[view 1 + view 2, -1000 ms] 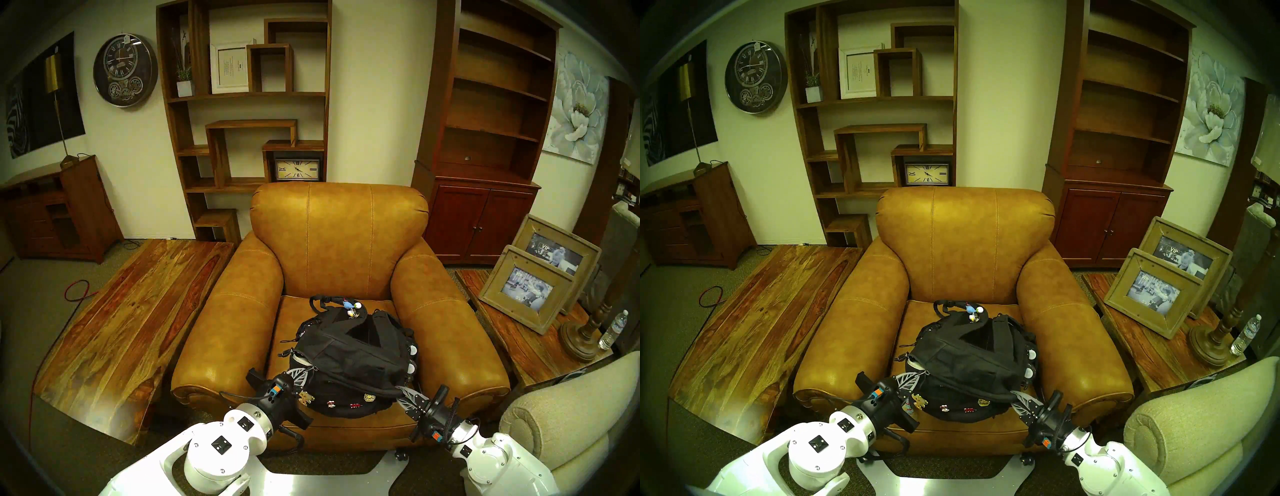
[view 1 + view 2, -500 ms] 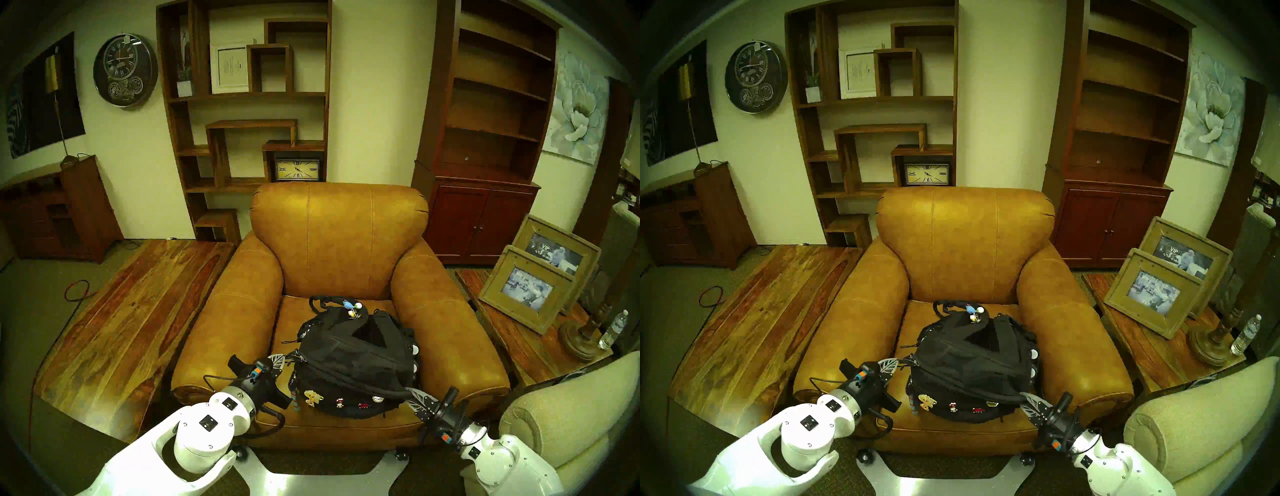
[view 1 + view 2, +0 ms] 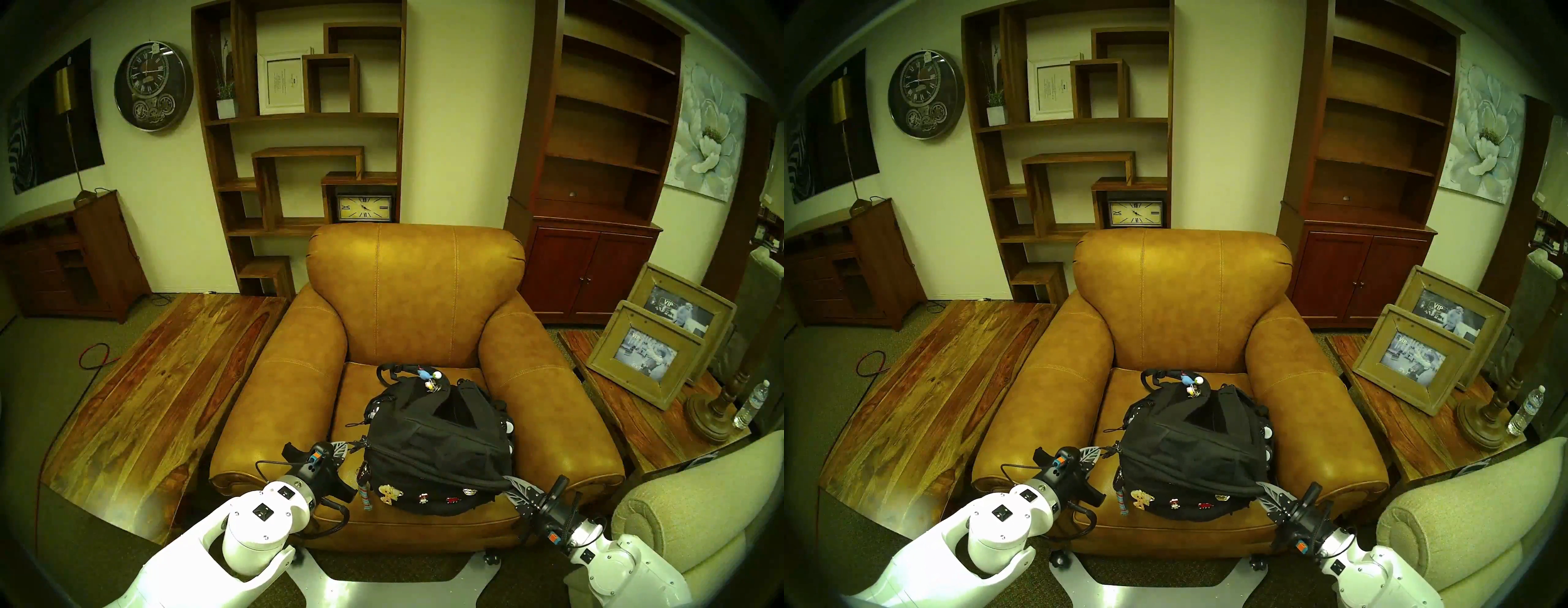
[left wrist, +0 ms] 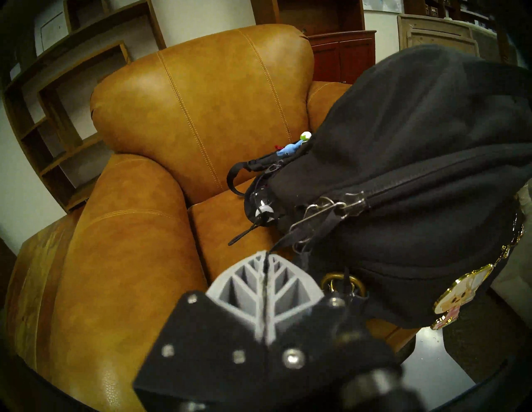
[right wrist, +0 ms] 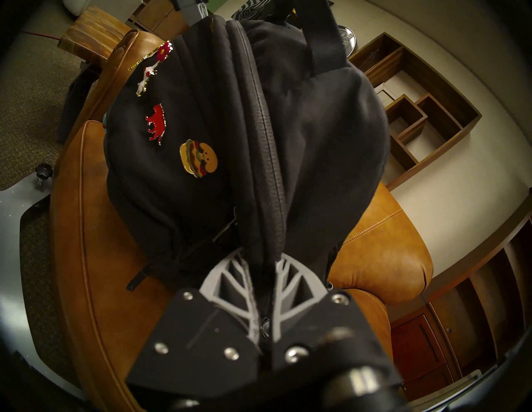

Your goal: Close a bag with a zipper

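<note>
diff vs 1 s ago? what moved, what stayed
The left gripper swung out toward the view's left along the backpack, drawing the zipper pull with it. The pale gap seen a second ago is shut, and the pull now sits at the bag's left end. The right gripper barely shifted, still clamped on the bag's right end. The armchair is unchanged.

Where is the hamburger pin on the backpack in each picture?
Head stereo left: hamburger pin low on the backpack's near side, by the right gripper.
Head stereo right: same spot.
Left wrist: not in view.
Right wrist: left of centre, beside the red animal pin.
Shared landmark: the tan leather armchair.
</note>
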Tool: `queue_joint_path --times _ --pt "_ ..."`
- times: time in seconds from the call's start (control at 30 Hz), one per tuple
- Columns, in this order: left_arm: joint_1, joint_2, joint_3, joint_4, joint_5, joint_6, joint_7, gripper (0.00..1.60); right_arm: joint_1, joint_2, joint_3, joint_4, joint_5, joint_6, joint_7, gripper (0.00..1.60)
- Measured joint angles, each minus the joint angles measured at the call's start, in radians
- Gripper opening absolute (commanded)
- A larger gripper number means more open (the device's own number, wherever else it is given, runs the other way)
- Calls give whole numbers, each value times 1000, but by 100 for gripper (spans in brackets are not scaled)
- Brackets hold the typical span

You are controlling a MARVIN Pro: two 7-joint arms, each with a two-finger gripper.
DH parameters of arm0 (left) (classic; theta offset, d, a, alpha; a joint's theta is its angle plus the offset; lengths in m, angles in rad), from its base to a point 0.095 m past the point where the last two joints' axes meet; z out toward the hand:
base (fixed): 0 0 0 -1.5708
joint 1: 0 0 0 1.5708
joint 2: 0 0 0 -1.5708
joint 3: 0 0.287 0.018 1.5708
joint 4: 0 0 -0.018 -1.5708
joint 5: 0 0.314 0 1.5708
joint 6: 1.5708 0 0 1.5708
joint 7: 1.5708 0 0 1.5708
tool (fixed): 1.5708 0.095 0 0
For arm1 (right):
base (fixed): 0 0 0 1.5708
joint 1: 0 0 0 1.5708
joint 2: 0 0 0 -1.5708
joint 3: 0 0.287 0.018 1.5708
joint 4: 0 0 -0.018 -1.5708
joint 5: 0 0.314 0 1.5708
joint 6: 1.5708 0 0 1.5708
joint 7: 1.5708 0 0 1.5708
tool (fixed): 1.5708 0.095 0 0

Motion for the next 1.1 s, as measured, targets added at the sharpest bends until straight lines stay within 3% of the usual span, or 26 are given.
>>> queue_joint_path --times 0.5,1.1 --pt "-112 -56 31 153 22 -36 -22 0 10 -2 6 11 4 -10 2 0" --pt "-153 -60 46 232 66 -38 -23 0 19 -5 9 18 4 -14 7 0"
